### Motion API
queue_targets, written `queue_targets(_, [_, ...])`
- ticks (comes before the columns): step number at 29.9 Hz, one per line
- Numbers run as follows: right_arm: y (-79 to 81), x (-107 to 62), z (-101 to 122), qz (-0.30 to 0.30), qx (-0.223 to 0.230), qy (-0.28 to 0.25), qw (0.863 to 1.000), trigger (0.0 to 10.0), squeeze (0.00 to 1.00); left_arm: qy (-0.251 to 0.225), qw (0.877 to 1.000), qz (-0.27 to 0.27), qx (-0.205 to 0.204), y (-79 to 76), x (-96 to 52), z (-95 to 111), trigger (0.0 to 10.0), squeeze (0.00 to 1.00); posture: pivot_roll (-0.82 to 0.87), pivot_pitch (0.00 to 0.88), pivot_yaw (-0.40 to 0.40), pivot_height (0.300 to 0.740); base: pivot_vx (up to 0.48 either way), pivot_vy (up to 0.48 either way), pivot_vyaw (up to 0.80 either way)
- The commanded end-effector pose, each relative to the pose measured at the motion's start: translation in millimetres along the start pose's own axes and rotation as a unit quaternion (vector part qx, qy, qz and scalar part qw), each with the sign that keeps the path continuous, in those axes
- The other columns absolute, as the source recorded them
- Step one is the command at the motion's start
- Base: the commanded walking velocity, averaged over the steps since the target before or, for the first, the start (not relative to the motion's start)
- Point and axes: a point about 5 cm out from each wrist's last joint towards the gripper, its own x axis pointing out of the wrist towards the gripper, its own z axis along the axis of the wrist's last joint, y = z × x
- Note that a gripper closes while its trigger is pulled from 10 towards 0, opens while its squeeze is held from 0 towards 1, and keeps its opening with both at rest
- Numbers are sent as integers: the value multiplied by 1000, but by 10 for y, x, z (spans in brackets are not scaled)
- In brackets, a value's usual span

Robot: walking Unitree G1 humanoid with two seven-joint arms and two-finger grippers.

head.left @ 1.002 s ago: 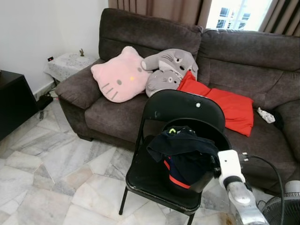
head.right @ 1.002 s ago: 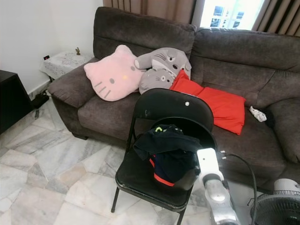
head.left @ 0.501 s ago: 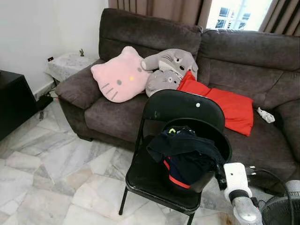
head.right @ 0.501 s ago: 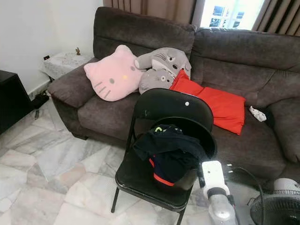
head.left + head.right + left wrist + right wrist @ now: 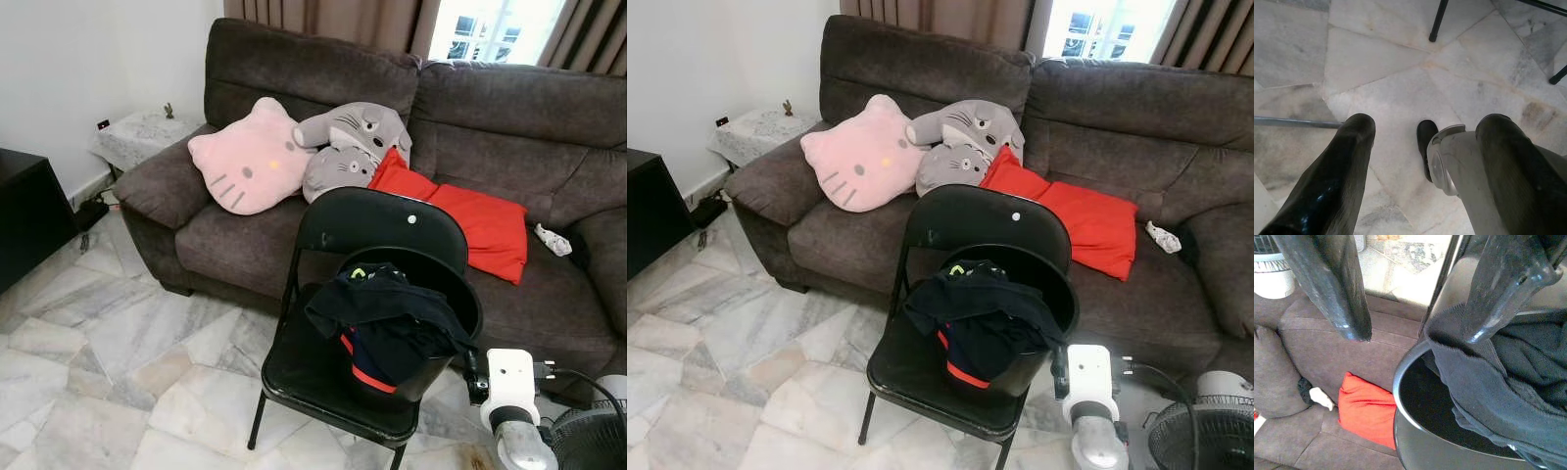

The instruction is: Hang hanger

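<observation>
At the far left stood a black cabinet, and behind it a small side table under a lace cloth, against the white wall. The left gripper hung low over the marble floor, its two black fingers spread apart with nothing between them; the robot's own foot and thin black chair legs showed on the tiles beneath.

A dark brown sofa ran across the room. On it lay a pink cat-face cushion, then a grey plush toy, then a red cushion, and a small white scrap near the right armrest.

In front of the sofa stood a black folding chair, blocking the way to the seat cushions. On its seat sat a round black basket, tilted, with dark clothes heaped in and over it; a red-trimmed edge hung out at the front. No hanger could be made out among the clothes.

The right gripper was just beside the basket's right rim. Its fingers were parted, one outside the rim and one against the dark cloth, gripping nothing. The white wrist block showed low at right, near a fan in the corner.
</observation>
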Motion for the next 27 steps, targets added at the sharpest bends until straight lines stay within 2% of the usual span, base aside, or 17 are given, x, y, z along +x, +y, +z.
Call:
queue_targets(1, [-63,46,11,-9,13,9,1000,10000,0,5,1000,-3,4,-5,-10,-29,10000,0,25,0,-40,740,0,0,0])
queue_targets(10, [-85,110,-15,-14,79,30,996,10000,0,5,1000,-2,4,1,-8,-23,10000,0,27,0,-35,740,0,0,0])
queue_targets(27, [-92,185,-74,-3,66,60,996,10000,0,20,1000,4,4,82,-32,-69,10000,0,33,0,-27,740,0,0,0])
